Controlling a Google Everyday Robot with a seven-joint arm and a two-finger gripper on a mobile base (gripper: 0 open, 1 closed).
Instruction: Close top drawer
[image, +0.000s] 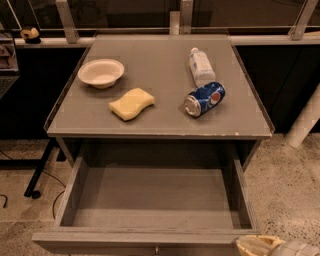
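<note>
The top drawer (150, 200) is pulled far out from under the grey table (160, 122). Its shallow grey box interior holds nothing. Its front panel (140, 240) runs along the bottom edge of the view, with the small metal knob (156, 248) just showing. My gripper (260, 246) is at the bottom right corner, right at the drawer front's right end; only its pale top shows.
On the tabletop lie a white bowl (101, 73), a yellow sponge (131, 103), a blue soda can (204, 99) on its side and a plastic bottle (201, 65) lying down. A black stand base (37, 170) and cables are on the floor at left. A white post (305, 122) stands at right.
</note>
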